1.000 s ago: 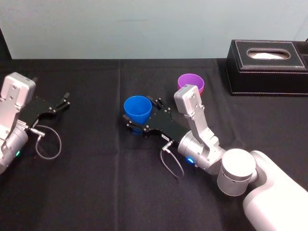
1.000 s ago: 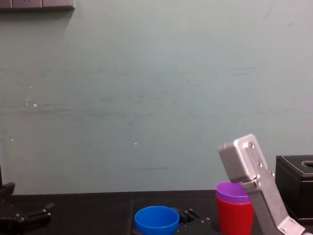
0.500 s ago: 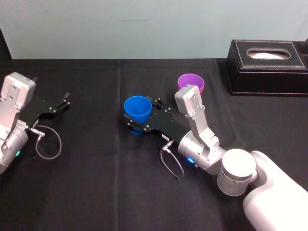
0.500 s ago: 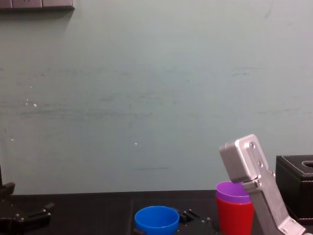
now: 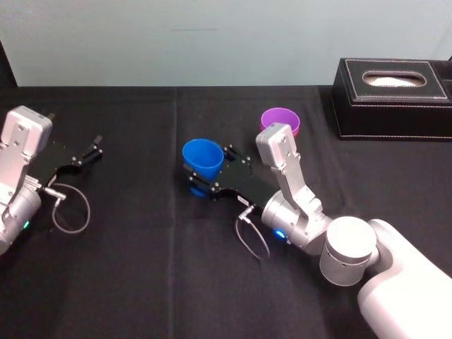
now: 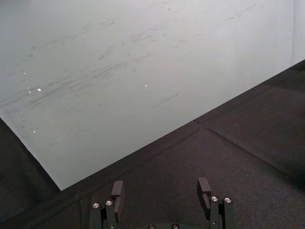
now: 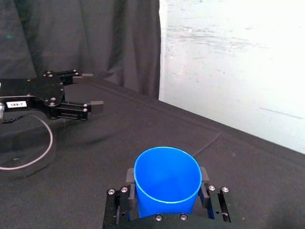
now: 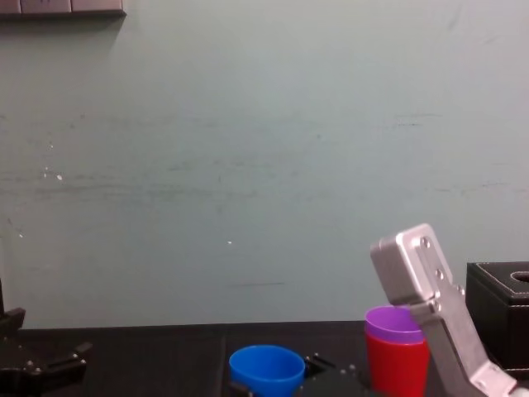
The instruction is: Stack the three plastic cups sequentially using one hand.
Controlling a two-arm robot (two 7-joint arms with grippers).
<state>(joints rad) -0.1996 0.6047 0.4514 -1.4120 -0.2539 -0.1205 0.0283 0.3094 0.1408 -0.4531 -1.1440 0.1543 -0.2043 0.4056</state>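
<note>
A: What is the right gripper (image 5: 210, 169) doing?

B: It is clamped on the blue cup (image 5: 203, 159). The right wrist view has a black finger (image 7: 127, 175) pressed to each side of the cup's wall, mouth facing up.

A: Is the cup standing on the table (image 5: 141, 275)?

B: Its base is below the fingers, but whether it rests on the cloth I cannot tell.

A: And the other two cups?

B: They are nested: the purple cup (image 8: 393, 323) sits inside the red cup (image 8: 397, 365). The pair stands near the hand, to its right and a little farther out, apart from the blue one.

A: Anything past them?

B: A black box (image 5: 392, 95) with an oval hole in its top, farther right again.

A: The other arm?

B: The left gripper (image 6: 160, 188) lies low over the cloth, well apart on the hand's left, fingers spread with nothing between them.
</note>
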